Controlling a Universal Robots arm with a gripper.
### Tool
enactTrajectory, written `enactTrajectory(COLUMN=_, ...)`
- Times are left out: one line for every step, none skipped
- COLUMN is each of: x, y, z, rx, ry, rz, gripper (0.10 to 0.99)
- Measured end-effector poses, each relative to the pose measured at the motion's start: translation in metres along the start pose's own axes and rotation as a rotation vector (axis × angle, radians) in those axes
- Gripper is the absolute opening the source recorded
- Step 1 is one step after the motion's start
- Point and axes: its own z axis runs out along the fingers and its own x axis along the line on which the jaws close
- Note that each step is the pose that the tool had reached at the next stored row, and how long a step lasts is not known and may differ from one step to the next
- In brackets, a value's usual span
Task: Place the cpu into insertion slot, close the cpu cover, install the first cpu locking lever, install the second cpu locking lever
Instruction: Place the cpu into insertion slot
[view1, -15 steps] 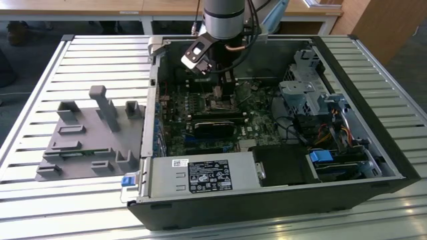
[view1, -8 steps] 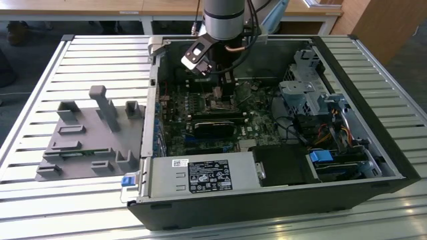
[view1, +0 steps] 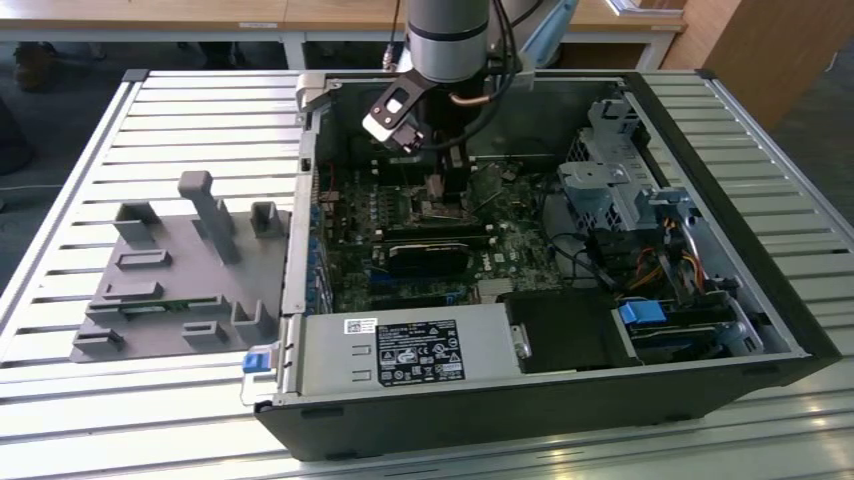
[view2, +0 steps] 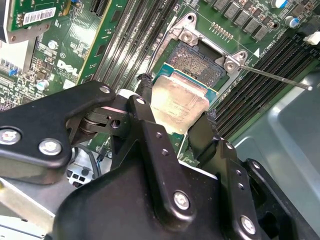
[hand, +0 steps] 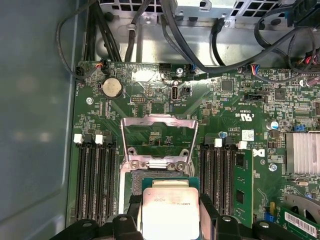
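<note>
My gripper (view2: 176, 104) is shut on the cpu (view2: 182, 102), a flat silver-grey square chip with a thin green rim, held by two opposite edges. In both wrist views the chip hangs just above the insertion slot (view2: 196, 61), covering part of it; the slot's dark centre shows beyond the chip. In the first wrist view the cpu (hand: 170, 205) sits between the black fingers (hand: 132, 212), and the cpu cover (hand: 159, 120), a silvery frame, lies swung open past the slot (hand: 165, 177). A thin locking lever (view2: 275, 77) sticks out free. In the exterior view the gripper (view1: 447, 190) reaches down into the open computer case.
Black memory slots (hand: 92, 180) flank the socket on both sides. A long black block (view1: 427, 250) and a white-labelled grey box (view1: 400, 350) lie nearer the case front. Cables and a drive cage (view1: 614, 190) fill the exterior view's right. A grey fixture (view1: 174, 270) stands outside on the slatted table.
</note>
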Motion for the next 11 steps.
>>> enactTrajectory(x=0.0, y=-0.0001, z=0.001, rx=0.0, ry=0.0, rz=0.0, gripper=0.541)
enactTrajectory(x=0.0, y=-0.0001, z=0.0012, rx=0.0, ry=0.0, rz=0.0, gripper=0.541)
enactTrajectory(x=0.0, y=-0.0001, z=0.0013, rx=0.0, ry=0.0, rz=0.0, gripper=0.541)
enactTrajectory(x=0.0, y=-0.0001, z=0.0015, rx=0.0, ry=0.0, rz=0.0, gripper=0.541)
enactTrajectory(x=0.0, y=-0.0002, z=0.0017, rx=0.0, ry=0.0, rz=0.0, gripper=0.541)
enactTrajectory(x=0.0, y=-0.0002, z=0.002, rx=0.0, ry=0.0001, rz=0.0, gripper=0.541)
enactTrajectory(x=0.0, y=-0.0002, z=0.0021, rx=0.0, ry=0.0, rz=0.0, gripper=0.541)
enactTrajectory(x=0.0, y=-0.0002, z=0.0024, rx=0.0, ry=0.0001, rz=0.0, gripper=0.541)
enactTrajectory(x=0.0, y=-0.0002, z=0.0026, rx=0.0, ry=0.0, rz=0.0, gripper=0.541)
enactTrajectory(x=0.0, y=-0.0002, z=0.0028, rx=0.0, ry=0.0, rz=0.0, gripper=0.541)
enactTrajectory(x=0.0, y=-0.0003, z=0.0029, rx=0.0, ry=0.0, rz=0.0, gripper=0.541)
